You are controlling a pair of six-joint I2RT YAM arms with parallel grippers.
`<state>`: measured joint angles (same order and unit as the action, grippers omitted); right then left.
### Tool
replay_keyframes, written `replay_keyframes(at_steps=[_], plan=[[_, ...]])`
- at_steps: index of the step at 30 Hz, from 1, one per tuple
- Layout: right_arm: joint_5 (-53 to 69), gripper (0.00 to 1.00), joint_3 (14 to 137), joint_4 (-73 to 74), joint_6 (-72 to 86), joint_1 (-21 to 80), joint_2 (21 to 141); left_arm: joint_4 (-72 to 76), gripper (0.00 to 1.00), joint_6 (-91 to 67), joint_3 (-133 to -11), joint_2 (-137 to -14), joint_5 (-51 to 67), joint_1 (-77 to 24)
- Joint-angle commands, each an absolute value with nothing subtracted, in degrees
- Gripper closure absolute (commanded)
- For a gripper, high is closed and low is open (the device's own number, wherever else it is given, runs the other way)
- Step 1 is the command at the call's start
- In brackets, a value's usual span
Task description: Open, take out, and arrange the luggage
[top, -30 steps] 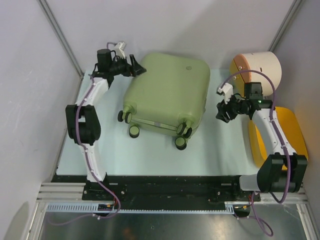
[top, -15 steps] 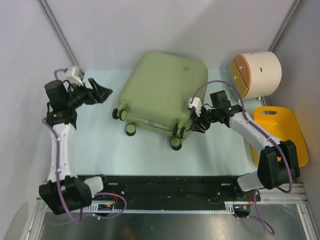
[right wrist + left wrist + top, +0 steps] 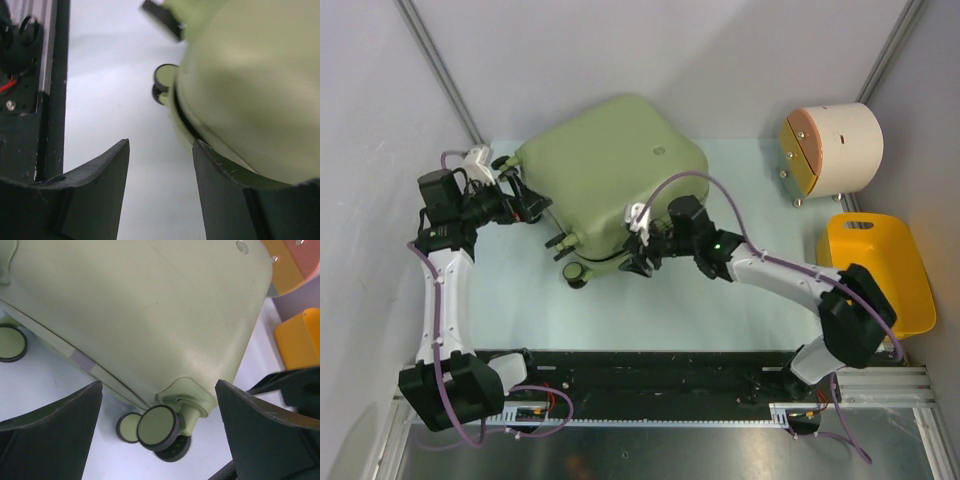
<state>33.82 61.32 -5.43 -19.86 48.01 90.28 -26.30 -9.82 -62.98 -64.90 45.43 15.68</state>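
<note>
The luggage (image 3: 610, 175) is a closed sage-green hard-shell suitcase lying flat at the table's centre-left, wheels (image 3: 574, 273) toward the left side. My left gripper (image 3: 528, 201) is open at its left near corner. In the left wrist view the shell (image 3: 150, 315) fills the top and a wheel pair (image 3: 157, 427) sits between my spread fingers (image 3: 50, 435), with the gripper (image 3: 159, 386) holding nothing. My right gripper (image 3: 638, 252) is open at the near edge. In the right wrist view the gripper (image 3: 161, 144) is empty and its right finger (image 3: 225, 190) rests against the suitcase's seam (image 3: 182, 117).
A cream cylindrical drum (image 3: 835, 145) lies at the back right and a yellow plastic basket (image 3: 875, 270) sits at the right edge; both show in the left wrist view, drum (image 3: 290, 265) and basket (image 3: 300, 337). The black rail (image 3: 30, 100) runs along the near edge.
The suitcase has slid and turned to the left. My right arm has followed it leftward along its near edge. My left gripper has closed in on its left corner.
</note>
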Motion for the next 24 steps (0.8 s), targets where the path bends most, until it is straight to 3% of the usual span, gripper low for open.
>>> replay_keyframes(at_steps=[1,7,24], plan=[[26.05,0.41,64.07,-0.39,-11.26,44.04,82.63,-28.91,0.0,-0.55,-66.8,-64.07,44.84,15.82],[11.35,0.41,60.83,3.0,-0.27,40.17,83.23,-29.97,0.0,5.53,-67.67,-62.93,40.17,12.4],[18.72,0.46,56.86,-17.39,-2.73,39.29,94.65,-29.88,0.0,6.76,-66.8,-61.96,38.32,11.78]])
